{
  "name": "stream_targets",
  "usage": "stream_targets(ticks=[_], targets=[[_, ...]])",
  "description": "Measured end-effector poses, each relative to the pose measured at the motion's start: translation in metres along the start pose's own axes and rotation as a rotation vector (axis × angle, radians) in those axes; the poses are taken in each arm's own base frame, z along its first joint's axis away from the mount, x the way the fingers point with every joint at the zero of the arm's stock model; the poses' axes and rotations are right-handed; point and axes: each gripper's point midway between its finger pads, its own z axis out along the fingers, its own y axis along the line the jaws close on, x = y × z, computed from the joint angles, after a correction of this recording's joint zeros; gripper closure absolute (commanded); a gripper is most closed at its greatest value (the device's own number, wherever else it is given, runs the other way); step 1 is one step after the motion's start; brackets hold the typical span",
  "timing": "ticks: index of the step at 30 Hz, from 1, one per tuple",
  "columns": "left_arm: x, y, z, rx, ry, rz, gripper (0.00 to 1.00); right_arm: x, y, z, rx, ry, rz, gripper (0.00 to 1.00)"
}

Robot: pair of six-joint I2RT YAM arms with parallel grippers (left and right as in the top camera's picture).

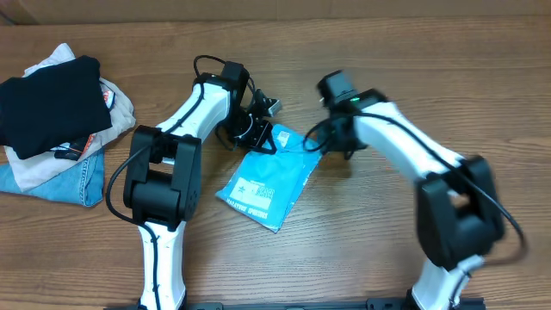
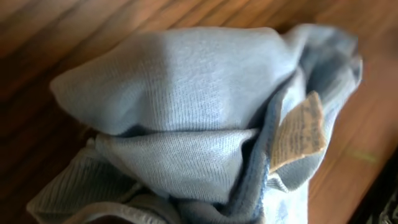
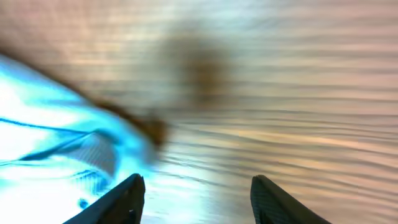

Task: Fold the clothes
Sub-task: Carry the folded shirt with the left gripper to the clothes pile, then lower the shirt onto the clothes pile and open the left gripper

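Your wooden table (image 1: pixel 362 224) fills the overhead view, and both arms reach in over it from the near edge: the left arm (image 1: pixel 164 172) leans up toward the middle, and the right arm (image 1: pixel 413 146) bends in from the other side. At the far left you have a heap of clothes, with a folded black garment (image 1: pixel 47 103) on top, a beige garment (image 1: pixel 120 108) under it and jeans (image 1: pixel 60 185) at the bottom, well apart from the work. The sky-blue T-shirt (image 1: pixel 263 185) lies at mid-table as a narrow folded strip, tilted, white print facing up, between the two arms. Your left gripper (image 1: pixel 254 129) sits at the strip's upper end with its fingers pressed together on the fabric. The left wrist camera cannot see the fingers. It sees bunched blue knit (image 2: pixel 186 93) pulled up close to the lens. Your right gripper (image 3: pixel 197 186) is at the shirt's upper right edge with its fingers (image 3: pixel 127 199) spread and only bare wood between them, and the shirt (image 3: pixel 43 137) lies just beside the left one in a blurred view. A small tan label (image 2: pixel 298 130) sticks out of the gathered folds.
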Motion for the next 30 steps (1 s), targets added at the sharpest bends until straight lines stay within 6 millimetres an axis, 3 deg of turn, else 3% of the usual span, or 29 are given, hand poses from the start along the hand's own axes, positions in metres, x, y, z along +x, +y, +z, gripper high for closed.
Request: stream_targets(ticks=[3, 5, 9, 14, 17, 20, 24, 30], targets=[[0.002, 0.017, -0.015, -0.075, -0.01, -0.039, 0.96, -0.014, -0.034, -0.054, 0.025, -0.114, 0.073, 0.39], [0.001, 0.032, -0.038, -0.153, -0.045, -0.076, 0.96, -0.015, -0.056, -0.085, 0.039, -0.171, 0.123, 0.38], [-0.002, 0.053, -0.115, -0.33, -0.189, -0.147, 0.96, -0.009, -0.098, -0.12, 0.08, -0.221, 0.219, 0.39], [0.02, 0.05, -0.25, -0.57, -0.45, -0.206, 0.96, -0.002, -0.13, -0.127, 0.118, -0.217, 0.296, 0.38], [0.041, 0.045, -0.299, -0.694, -0.534, -0.231, 0.96, -0.001, -0.132, -0.127, 0.121, -0.212, 0.301, 0.38], [0.057, 0.046, -0.334, -0.814, -0.594, -0.262, 0.96, -0.001, -0.132, -0.127, 0.121, -0.212, 0.301, 0.38], [0.064, 0.05, -0.369, -0.922, -0.684, -0.291, 0.96, 0.0, -0.132, -0.127, 0.121, -0.21, 0.301, 0.38], [0.072, 0.068, -0.401, -1.006, -0.763, -0.352, 0.96, 0.001, -0.132, -0.127, 0.122, -0.204, 0.3, 0.38]])
